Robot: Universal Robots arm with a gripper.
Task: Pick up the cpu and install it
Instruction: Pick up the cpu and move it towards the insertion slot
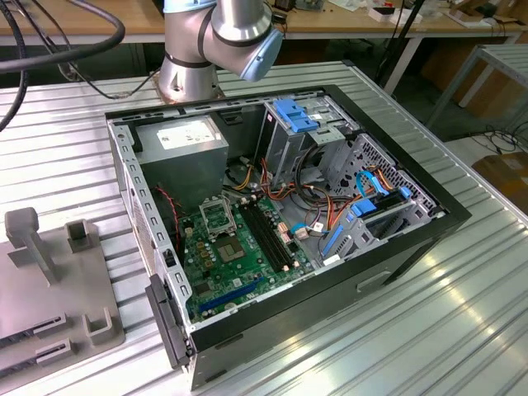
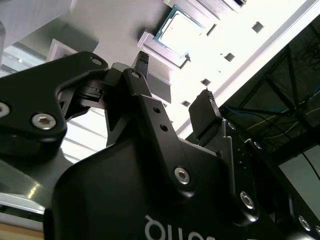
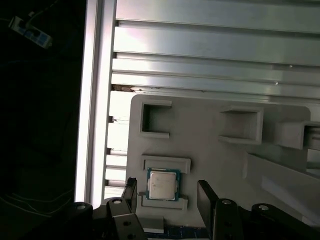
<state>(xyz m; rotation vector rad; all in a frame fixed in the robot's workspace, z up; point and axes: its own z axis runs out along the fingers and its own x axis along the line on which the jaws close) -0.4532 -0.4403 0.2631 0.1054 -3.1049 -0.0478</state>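
Note:
The cpu, a small square chip with a silver top, lies flat in a raised nest on the grey fixture plate. In the second wrist view the cpu sits beyond the black fingertips. My gripper is open, one finger on each side of the chip, with a gap between the pads and its edges. The tips are above the chip's level. In the exterior view the green motherboard lies inside the open computer case, its silver socket frame uncovered.
The grey fixture plate with upright blocks and slots stands at the exterior view's left on the ribbed aluminium table. The arm's base rises behind the case. Black memory slots, cables and blue drive brackets crowd the case.

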